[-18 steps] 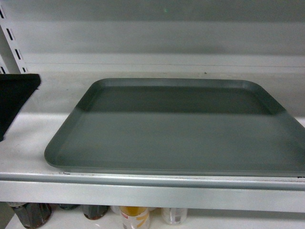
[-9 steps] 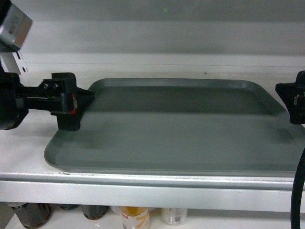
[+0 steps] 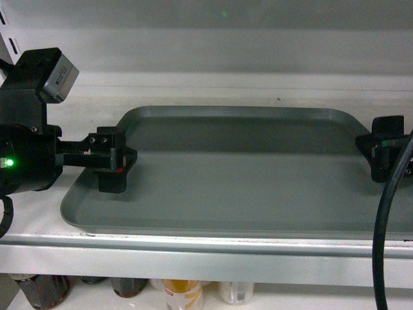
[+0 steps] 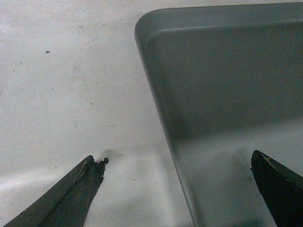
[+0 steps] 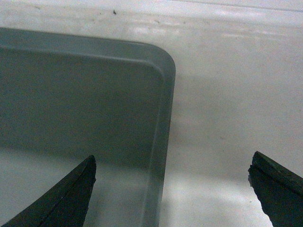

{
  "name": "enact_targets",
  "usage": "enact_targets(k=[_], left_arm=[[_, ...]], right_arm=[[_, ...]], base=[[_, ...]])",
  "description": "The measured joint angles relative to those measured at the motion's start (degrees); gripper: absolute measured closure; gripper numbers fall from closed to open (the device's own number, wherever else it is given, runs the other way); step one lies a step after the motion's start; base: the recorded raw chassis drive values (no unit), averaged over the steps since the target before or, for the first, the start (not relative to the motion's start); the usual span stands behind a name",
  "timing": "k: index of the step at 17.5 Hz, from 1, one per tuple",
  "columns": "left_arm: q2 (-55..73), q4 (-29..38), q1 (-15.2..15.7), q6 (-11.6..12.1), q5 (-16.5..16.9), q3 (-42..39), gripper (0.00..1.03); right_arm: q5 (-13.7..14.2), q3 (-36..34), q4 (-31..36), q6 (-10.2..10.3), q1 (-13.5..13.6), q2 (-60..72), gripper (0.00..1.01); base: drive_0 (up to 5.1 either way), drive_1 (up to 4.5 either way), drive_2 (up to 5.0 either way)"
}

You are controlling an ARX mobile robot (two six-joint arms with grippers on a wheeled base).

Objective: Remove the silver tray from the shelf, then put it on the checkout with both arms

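Observation:
The silver tray (image 3: 239,174) lies flat on the white shelf (image 3: 193,258), its front rim near the shelf's lip. My left gripper (image 3: 116,160) hovers open at the tray's left rim, green light lit on its arm. In the left wrist view the left gripper (image 4: 176,158) straddles that rim of the tray (image 4: 227,85), one finger over the shelf (image 4: 71,85), the other over the tray floor. My right gripper (image 3: 381,150) is open at the right rim. The right gripper (image 5: 173,158) likewise straddles the tray (image 5: 85,94) edge above the shelf (image 5: 227,94). The checkout is out of view.
Bottles (image 3: 182,294) stand on the lower shelf under the lip. A slotted upright (image 3: 13,48) runs up at the back left. The right arm's thick black cable (image 3: 387,226) hangs in front of the tray's right end. The shelf's back wall is close behind the tray.
Both arms have come in from the sides. The left gripper dropped to the tray's left rim and the right gripper moved inward to the right rim. The tray has not moved.

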Motion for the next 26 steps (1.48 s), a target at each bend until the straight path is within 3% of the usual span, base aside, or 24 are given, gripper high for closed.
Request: enact_targets(k=[3,6,10,13,14,15,21,22,23,24,26], left_arm=[[0.87,0.92,0.00,-1.27,0.07,0.57,0.05],[1.62,2.03,-0.02,-1.75,-0.24,0.66,0.05],[1.90,2.82,-0.39,-2.14,-0.57,0.63,0.05],[1.92,3.39,-1.03,-2.12,-1.03,0.37,0.05],[1.92,3.43,-1.09,-2.10,-1.11,0.35,0.06],[1.92,3.50,-1.09,-2.10,-1.11,0.26,0.14],[2.38,4.35,-1.40,-2.08,-1.05,0.15,0.63],[2.38,4.50,-1.40,-2.10,-1.14,0.15,0.79],[2.38,4.68,-1.40,-4.68,-1.60,0.35,0.98],[2.38,4.61,-1.27,-7.15,-1.44,0.35,1.00],[2.38,4.68,-1.22,-7.23,-1.29,0.33,1.00]], right_arm=[[2.47,0.68,-2.05,0.85,0.70,0.55,0.03],[5.33,1.68,-3.98,3.06,1.18,0.77,0.03],[5.64,1.81,-4.11,6.29,2.21,1.64,0.03],[6.16,1.81,-3.37,7.23,2.51,2.75,0.03],[6.40,1.81,-3.34,7.39,2.49,2.75,0.03],[6.49,1.79,-3.17,7.63,2.49,2.89,0.05],[6.82,1.79,-2.05,7.65,2.47,3.56,0.53],[6.69,1.79,-1.66,7.67,2.47,3.74,0.70],[6.19,1.77,-1.49,7.87,2.64,3.76,0.93],[6.12,1.79,-1.36,11.04,2.82,3.76,0.98],[6.29,1.81,-1.53,11.47,2.86,3.72,0.98]], base=[[0.0,0.00,0.0],[0.0,0.00,0.0],[0.0,0.00,0.0],[0.0,0.00,0.0],[0.0,0.00,0.0],[0.0,0.00,0.0],[0.0,0.00,0.0],[0.0,0.00,0.0],[0.0,0.00,0.0],[0.0,0.00,0.0],[0.0,0.00,0.0]])
